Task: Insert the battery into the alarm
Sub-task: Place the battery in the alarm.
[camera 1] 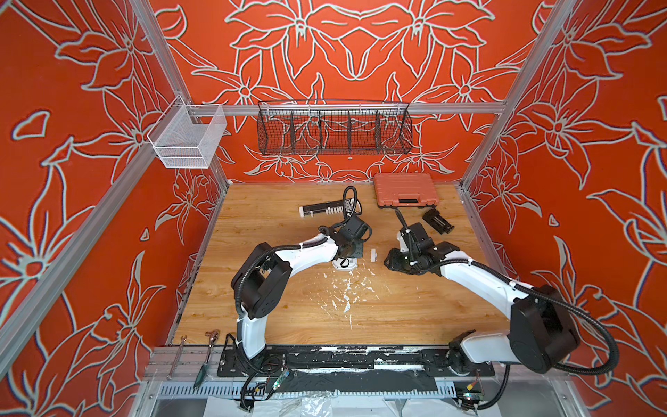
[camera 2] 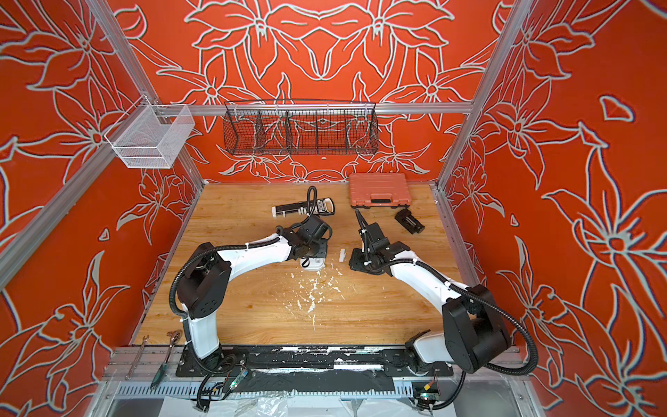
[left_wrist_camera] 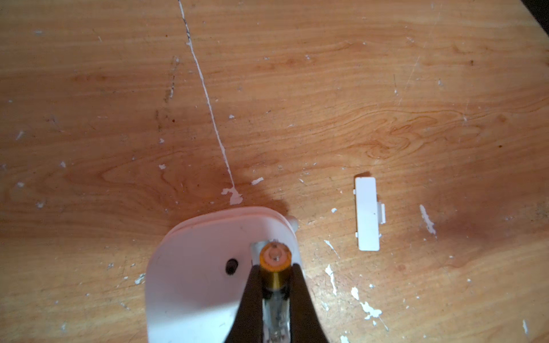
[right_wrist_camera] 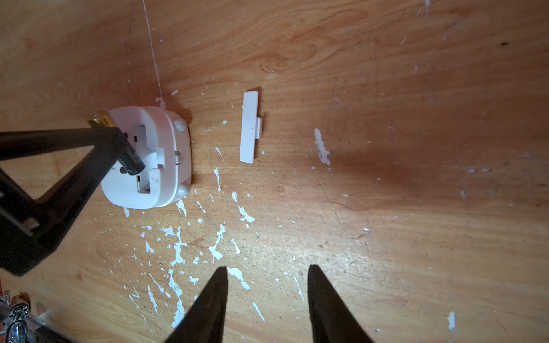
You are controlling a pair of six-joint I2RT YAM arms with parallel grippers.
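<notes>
Looking down past your left gripper, you had its jaws clamped on the battery, held tilted over the open recess in the back of the alarm, which lay face down on the table. Your right gripper hung with jaws parted and nothing between them, near the loose white cover lying just beside the alarm. White flecks littered the wood. Farther back sat the orange case and a black-and-white tool, well apart from the alarm.
</notes>
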